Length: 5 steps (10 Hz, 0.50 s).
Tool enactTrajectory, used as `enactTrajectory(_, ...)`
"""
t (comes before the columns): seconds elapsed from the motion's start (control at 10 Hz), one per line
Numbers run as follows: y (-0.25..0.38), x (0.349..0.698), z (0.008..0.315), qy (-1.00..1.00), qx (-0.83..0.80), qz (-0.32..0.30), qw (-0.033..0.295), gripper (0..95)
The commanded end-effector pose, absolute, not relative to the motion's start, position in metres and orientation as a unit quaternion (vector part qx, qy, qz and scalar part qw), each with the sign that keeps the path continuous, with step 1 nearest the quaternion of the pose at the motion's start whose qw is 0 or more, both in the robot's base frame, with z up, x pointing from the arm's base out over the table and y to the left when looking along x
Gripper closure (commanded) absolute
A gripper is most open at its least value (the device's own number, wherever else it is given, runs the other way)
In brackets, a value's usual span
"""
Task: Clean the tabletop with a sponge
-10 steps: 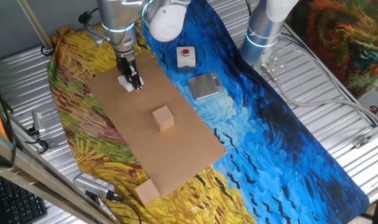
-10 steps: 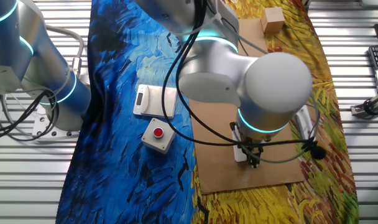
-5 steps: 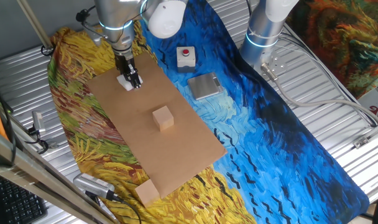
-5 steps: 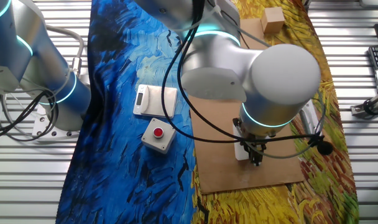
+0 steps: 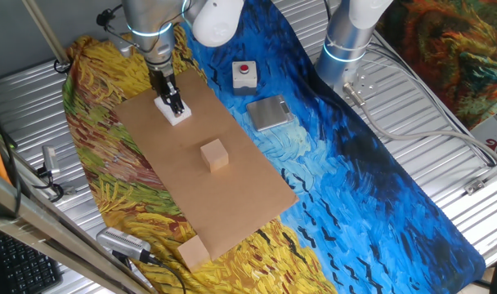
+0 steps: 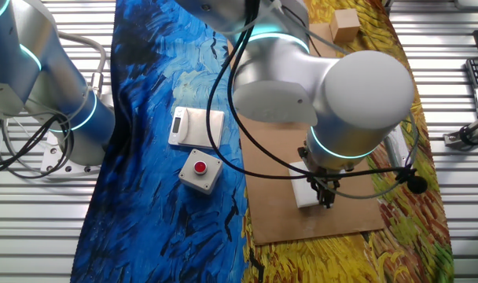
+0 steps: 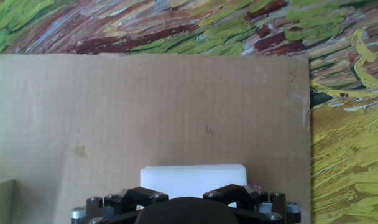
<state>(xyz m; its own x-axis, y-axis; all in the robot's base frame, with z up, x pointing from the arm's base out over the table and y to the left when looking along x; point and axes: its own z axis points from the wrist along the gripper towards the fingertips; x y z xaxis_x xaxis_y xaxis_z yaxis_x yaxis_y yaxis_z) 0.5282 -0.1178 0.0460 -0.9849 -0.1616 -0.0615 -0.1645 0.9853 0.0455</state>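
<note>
1. Tabletop: large flat light-brown board, lying on the painted cloth. Landmark for all entries below. In the hand view its far edge and one corner show, with cloth beyond.
2. Sponge: small white rectangular foam block, resting on the tabletop near the end closest to the arm's base in one fixed view. In the other fixed view it lies on the board a little in from the edge beside the blue cloth. In the hand view its white top face shows directly ahead of the tool's body, at the bottom of the picture.
3. Tool: two-finger gripper, pointing down at the tabletop, its dark fingers closed around the sponge. The sponge sits at the fingertips, part of it showing to one side of them. In the other fixed view the fingers stand at the sponge's side away from the blue cloth.
4. Tan wooden cube: upright on the tabletop near its middle, well apart from the sponge.
5. Second tan block: off the tabletop, touching or just beside its corner farthest from the tool.
6. Painted cloth: blue on one side of the tabletop, yellow on the other, spread over the ribbed metal table.
7. White box with red button: on the blue cloth, beside the tabletop's end near the sponge.
8. Flat grey device: on the blue cloth, just beside the tabletop's long edge.
</note>
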Motion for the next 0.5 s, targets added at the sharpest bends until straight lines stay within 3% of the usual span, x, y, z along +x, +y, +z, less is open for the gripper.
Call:
enactTrajectory(0.1, -0.1176, 0.5282, 0.0468, 0.996, -0.083, 0.026, 0.029, 0.0)
enactTrajectory(0.5, -0.1179, 0.5283, 0.0474, 0.993, -0.115, 0.019, 0.022, 0.0)
